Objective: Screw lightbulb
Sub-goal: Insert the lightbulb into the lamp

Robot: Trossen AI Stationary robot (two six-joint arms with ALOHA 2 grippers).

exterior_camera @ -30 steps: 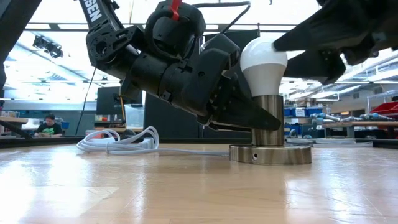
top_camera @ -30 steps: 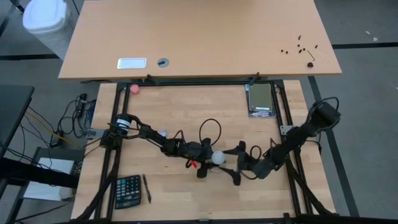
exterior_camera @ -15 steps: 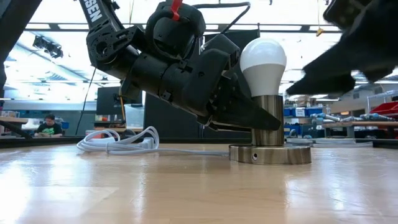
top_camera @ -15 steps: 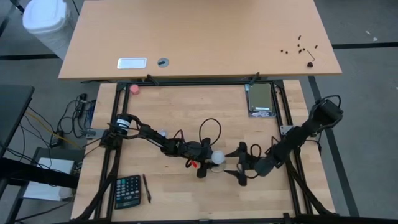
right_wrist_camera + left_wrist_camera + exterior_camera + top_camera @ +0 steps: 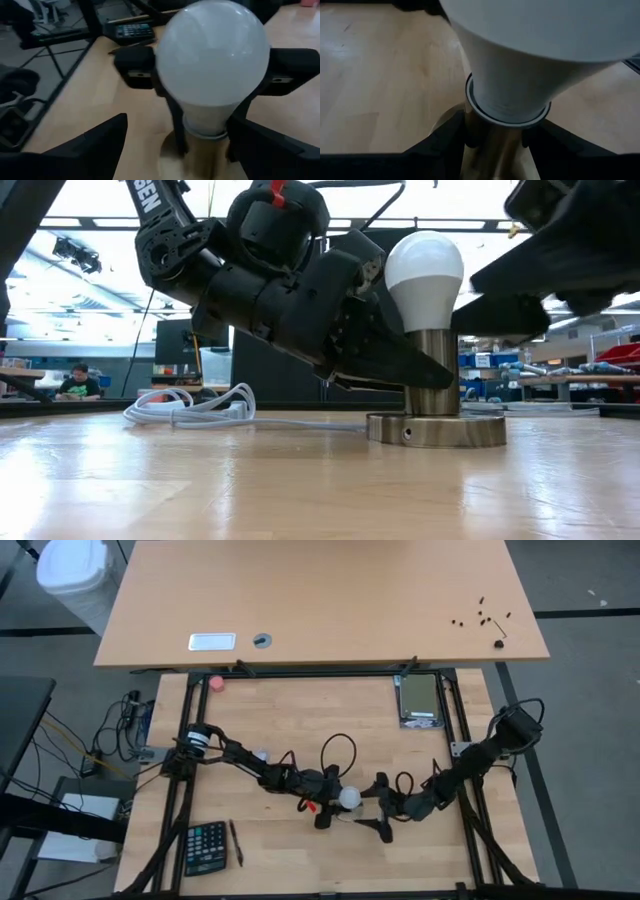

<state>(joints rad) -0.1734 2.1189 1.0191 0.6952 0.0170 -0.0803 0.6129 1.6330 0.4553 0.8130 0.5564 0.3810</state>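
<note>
With the left pincer [image 5: 425, 375] pinching the brass lamp stem [image 5: 433, 372], the spread right pincer [image 5: 372, 805] risked knocking the white pear-shaped lightbulb [image 5: 424, 275] crooked.

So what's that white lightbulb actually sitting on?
The lightbulb stands upright in a brass-coloured metal socket post on a round base. Its screw thread is hidden inside the post. The left gripper clamps the post; the right gripper is beside the bulb, open.

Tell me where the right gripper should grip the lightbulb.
Grip the lightbulb across its round globe, level from the side away from the left gripper, which holds the metal socket post. The right gripper is open and still beside the upright bulb.
</note>
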